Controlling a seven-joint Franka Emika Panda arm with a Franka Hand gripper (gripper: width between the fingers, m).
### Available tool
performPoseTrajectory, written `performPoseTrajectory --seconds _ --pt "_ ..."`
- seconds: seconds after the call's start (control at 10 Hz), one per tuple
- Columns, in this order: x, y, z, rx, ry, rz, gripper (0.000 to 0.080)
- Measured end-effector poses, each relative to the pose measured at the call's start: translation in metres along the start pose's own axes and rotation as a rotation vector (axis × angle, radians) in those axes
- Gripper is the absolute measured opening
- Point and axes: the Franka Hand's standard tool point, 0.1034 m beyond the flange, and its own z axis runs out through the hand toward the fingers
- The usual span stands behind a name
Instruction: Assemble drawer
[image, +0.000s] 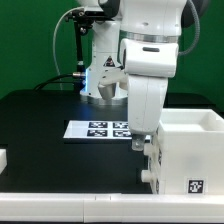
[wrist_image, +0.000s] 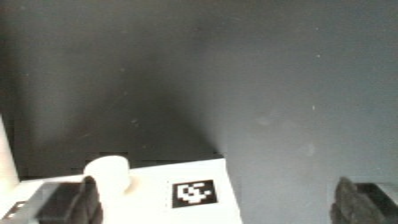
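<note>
black table (image: 40, 115); white open-topped drawer box (image: 190, 150), tag on front.

No readable words, brand names or numbers appear in either view. The only signs are a triangular warning sign on the robot's base and black-and-white square marker tags: four in two rows of two on the marker board (image: 98, 128) lying on the table, one on the front face of the white drawer box (image: 196, 184), and one on a white part (wrist_image: 192, 192) in the wrist view
</note>
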Motion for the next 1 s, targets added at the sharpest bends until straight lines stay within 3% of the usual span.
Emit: performPoseTrajectory --seconds 0.4,0.8,1.0 --pt "-0.007 0.001 0.001 0.003 -0.002 -0.004 0.0649" --pt "-0.037 0.005 -0.005 0.010 -0.014 -0.012 0.0649" --pt "-0.035 0.004 -0.004 0.012 -0.013 -0.016 0.0649"
